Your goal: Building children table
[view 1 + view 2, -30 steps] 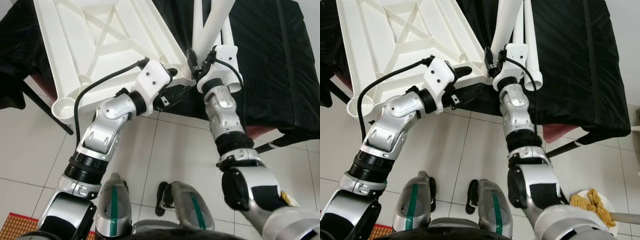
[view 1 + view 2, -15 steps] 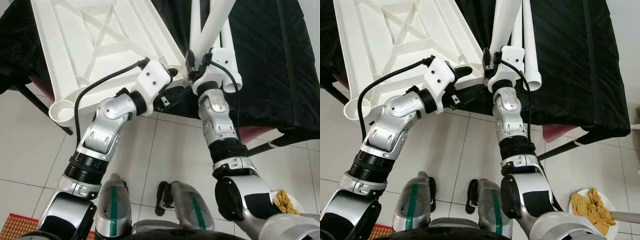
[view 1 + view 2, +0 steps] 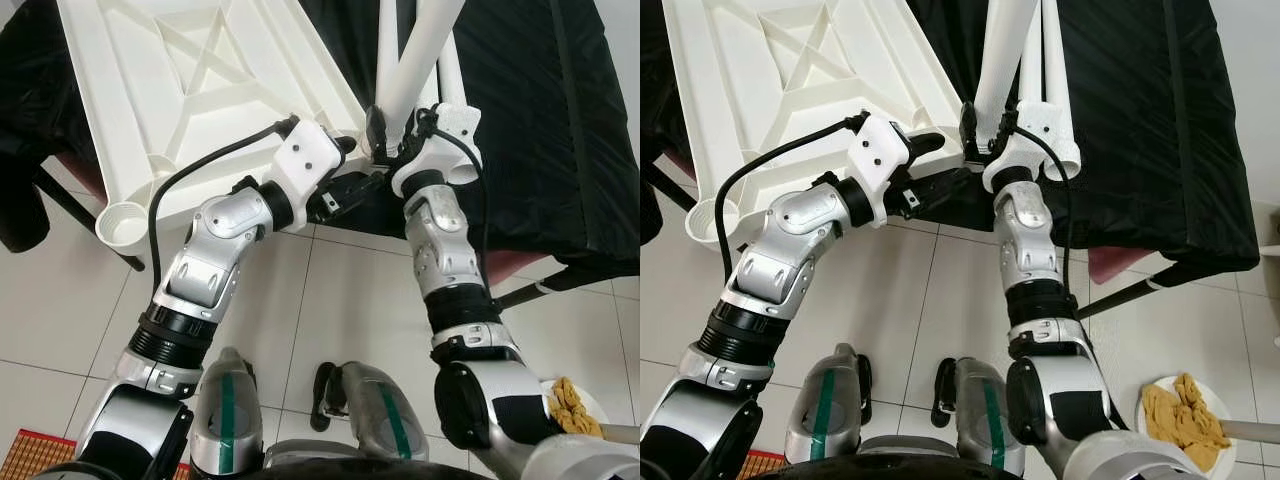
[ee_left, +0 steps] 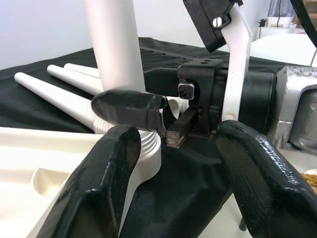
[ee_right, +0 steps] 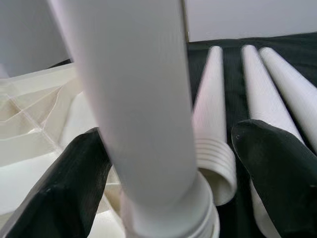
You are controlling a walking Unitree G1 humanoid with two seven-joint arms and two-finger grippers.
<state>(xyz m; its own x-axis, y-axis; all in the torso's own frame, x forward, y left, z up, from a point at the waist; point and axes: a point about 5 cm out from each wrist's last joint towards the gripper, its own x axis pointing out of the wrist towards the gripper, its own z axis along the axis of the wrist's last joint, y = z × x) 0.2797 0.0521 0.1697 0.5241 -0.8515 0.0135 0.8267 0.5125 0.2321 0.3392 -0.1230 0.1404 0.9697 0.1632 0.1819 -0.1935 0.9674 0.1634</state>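
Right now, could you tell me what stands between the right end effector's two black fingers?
The right wrist view shows an upright white plastic table leg between the right end effector's fingers, its threaded end at the white tabletop's corner.

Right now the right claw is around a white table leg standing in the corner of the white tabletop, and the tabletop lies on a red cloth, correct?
Not quite: the cloth is black, as both eye views show. The right claw is around the leg at the tabletop corner.

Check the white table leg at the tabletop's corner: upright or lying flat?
Upright: the leg rises from the tabletop corner socket, unlike three legs lying flat on black cloth.
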